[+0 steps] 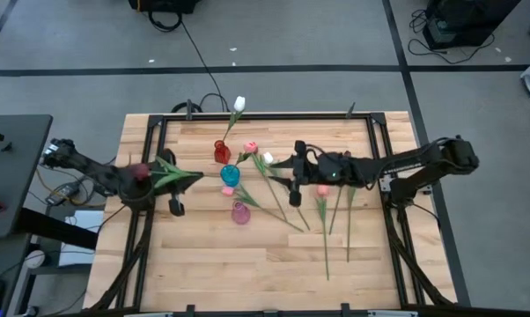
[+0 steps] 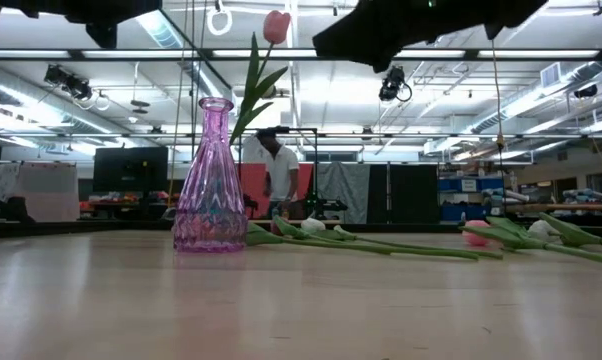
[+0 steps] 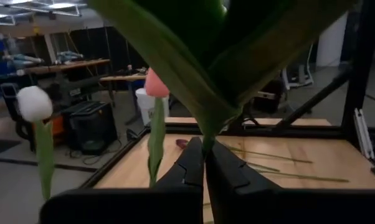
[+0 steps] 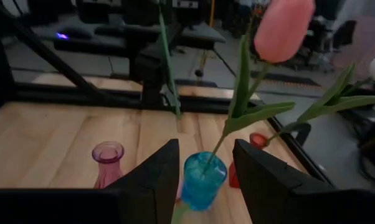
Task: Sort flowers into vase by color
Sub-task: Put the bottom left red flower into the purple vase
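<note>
Three small vases stand left of the table's middle. The red vase point(image 1: 221, 151) holds a white tulip point(image 1: 239, 104), the blue vase point(image 4: 203, 180) holds a pink tulip point(image 4: 282, 28), and the pink vase point(image 1: 239, 212) holds no flower. My left gripper point(image 3: 205, 155), shut on a maroon tulip point(image 1: 140, 172), hangs above the table's left part. My right gripper point(image 4: 204, 155) is open and level, right of the blue vase, with nothing between its fingers. Several tulips point(image 1: 322, 189) lie flat on the wood right of the vases. My left gripper pinches the maroon tulip's stem point(image 3: 205, 140) between its two fingertips, just below where the leaves spread. The fingers are level and point toward the table's right side. The flower rises from the pinch and leans back over the wrist, clear of the table.
A black frame point(image 1: 265, 117) runs along the table's far and side edges. Bare wood point(image 1: 212, 273) takes up the near half. In the low view the pink vase point(image 2: 211, 180) stands in front of the blue one. A person point(image 2: 278, 165) stands in the room beyond the table.
</note>
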